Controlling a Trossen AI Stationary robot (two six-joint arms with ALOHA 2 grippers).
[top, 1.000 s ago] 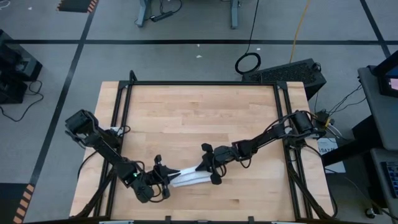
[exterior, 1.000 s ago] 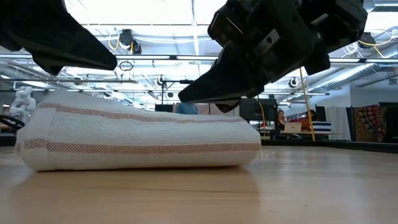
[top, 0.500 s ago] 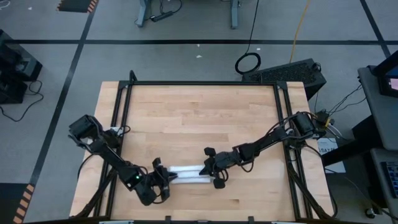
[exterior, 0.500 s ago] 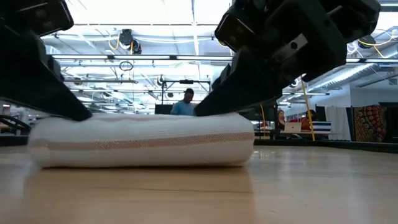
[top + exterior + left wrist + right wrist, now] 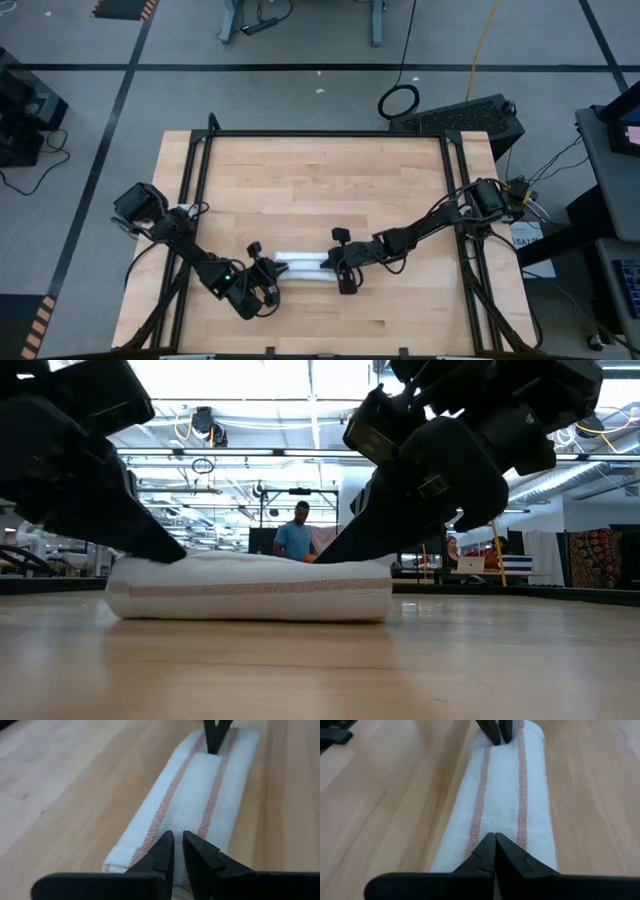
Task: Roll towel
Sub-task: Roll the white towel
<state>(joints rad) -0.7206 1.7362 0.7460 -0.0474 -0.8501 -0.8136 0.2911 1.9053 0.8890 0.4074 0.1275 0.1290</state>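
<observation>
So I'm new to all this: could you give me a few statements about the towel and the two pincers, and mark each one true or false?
1. The towel lies as a narrow roll on the wooden table. True.
2. The left pincer is at one end of the towel, the right pincer at the other. True.
3. The towel is plain white. False: reddish stripes run along its length.
4. The right pincer is spread wide open. False: its fingers are shut together.
5. The towel sits at the far edge of the table. False: it lies in the near half, between the two arms.
</observation>
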